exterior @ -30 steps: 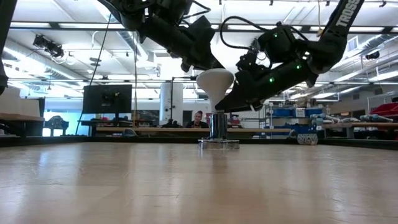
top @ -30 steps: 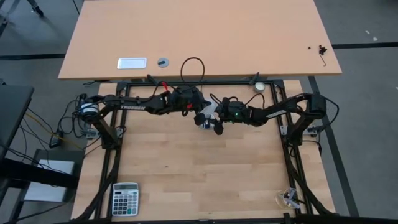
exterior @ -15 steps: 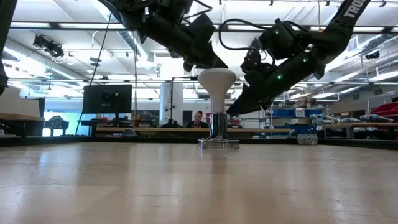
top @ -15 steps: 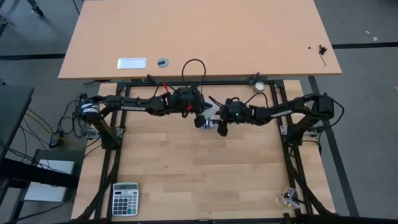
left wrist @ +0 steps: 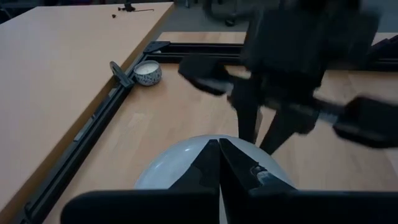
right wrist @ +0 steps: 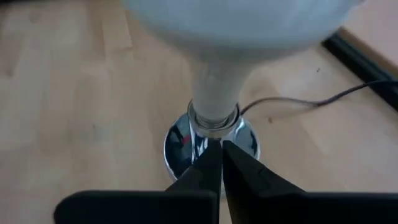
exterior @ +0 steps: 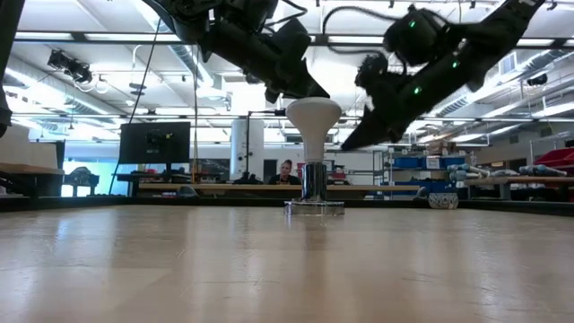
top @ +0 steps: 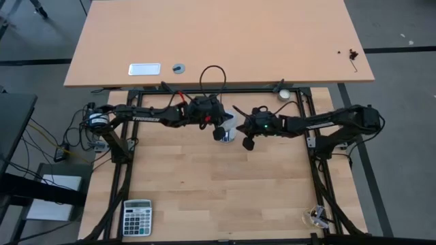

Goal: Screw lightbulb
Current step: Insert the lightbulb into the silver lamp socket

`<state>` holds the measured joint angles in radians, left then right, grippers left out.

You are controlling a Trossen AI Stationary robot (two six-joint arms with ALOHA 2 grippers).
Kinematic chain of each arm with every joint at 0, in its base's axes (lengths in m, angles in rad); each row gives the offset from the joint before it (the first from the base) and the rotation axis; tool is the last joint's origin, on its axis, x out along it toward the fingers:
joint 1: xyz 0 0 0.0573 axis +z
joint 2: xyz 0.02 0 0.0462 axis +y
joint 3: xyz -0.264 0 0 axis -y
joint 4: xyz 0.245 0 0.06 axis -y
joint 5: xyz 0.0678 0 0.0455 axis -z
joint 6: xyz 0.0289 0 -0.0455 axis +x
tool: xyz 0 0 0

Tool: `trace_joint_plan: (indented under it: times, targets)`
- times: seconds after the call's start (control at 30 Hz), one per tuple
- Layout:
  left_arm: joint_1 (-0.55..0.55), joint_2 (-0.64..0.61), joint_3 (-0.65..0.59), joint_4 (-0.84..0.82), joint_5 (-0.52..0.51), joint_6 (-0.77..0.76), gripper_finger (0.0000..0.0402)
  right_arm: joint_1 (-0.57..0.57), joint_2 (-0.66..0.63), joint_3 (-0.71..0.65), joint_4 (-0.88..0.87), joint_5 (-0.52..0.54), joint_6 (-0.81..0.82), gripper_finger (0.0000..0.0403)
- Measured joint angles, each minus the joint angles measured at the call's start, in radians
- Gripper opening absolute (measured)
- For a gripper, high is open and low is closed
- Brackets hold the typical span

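Lightbulb (exterior: 313,117) stands in socket (exterior: 314,184) — both grippers' jaws together, holding nothing.

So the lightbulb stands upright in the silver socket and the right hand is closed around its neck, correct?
Not quite. The lightbulb does stand upright in the silver socket, but the right hand is shut on nothing, apart from the bulb. The low view shows the gap.

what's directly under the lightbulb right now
The lightbulb stands upright in a shiny metal socket base on the wooden table. Its screw threads are hidden inside the socket.
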<state>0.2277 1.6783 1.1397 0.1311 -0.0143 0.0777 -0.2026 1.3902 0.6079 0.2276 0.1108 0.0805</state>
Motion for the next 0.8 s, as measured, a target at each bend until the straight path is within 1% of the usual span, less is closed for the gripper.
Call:
trace_joint_plan:
  times: [0.17,0.33,0.43,0.8]
  targets:
    - [-0.001,0.000,0.000,0.004,0.000,0.000,0.0002,0.039,-0.137,0.000,-0.064,0.044,0.021,0.0008]
    - [-0.001,0.000,0.000,0.008,0.000,0.000,0.0002,0.081,-0.229,0.001,0.004,0.076,0.006,0.0009]
    - [-0.001,0.000,0.000,0.010,0.000,0.000,0.0002,0.090,-0.232,0.004,0.062,0.079,-0.007,0.0011]
    - [-0.001,0.002,-0.001,0.025,-0.010,0.000,0.0002,0.090,-0.128,0.098,0.050,0.080,-0.058,0.0010]
